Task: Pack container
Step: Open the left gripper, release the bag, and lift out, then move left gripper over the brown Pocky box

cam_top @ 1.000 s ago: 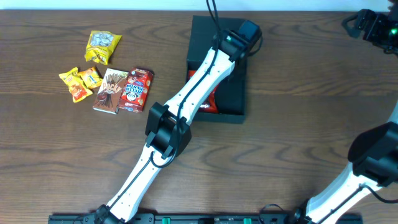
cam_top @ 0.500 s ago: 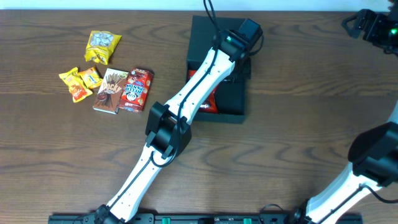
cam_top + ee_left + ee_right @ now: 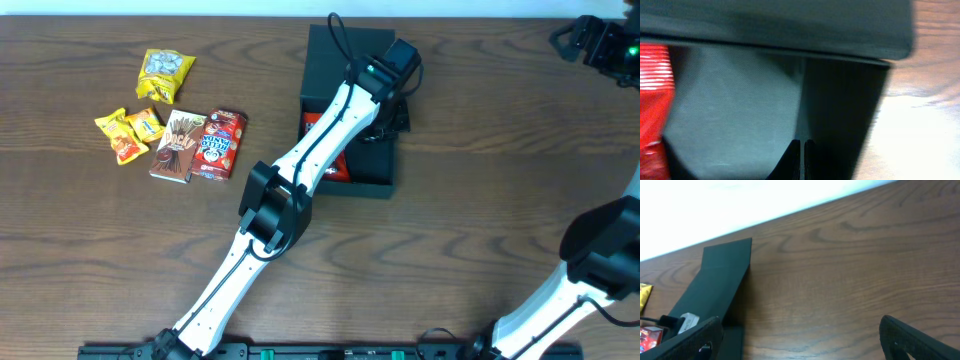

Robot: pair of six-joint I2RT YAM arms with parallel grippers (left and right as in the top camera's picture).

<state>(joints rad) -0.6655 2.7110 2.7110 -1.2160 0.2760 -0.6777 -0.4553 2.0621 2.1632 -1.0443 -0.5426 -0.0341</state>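
The container (image 3: 370,172), a dark box with its flap lid (image 3: 330,50) folded back, lies at the table's top middle. A red packet (image 3: 336,160) lies inside it, also showing at the left of the left wrist view as the red packet (image 3: 654,100). My left gripper (image 3: 388,120) reaches down into the container by its right wall. Its fingertips (image 3: 795,155) are pressed together, left gripper (image 3: 802,162) shut, with nothing visibly between them. My right gripper (image 3: 598,40) hovers at the far top right, right gripper (image 3: 805,340) wide open over bare wood.
Several snack packets lie at the left: a yellow bag (image 3: 165,75), small orange-yellow packets (image 3: 130,132), a brown stick box (image 3: 178,146) and a red box (image 3: 220,144). The left arm (image 3: 290,180) stretches diagonally across the table's middle.
The left arm's elbow and wrist have shifted slightly to the right, bringing the shut gripper closer to the container's right wall. The right arm has stayed still.
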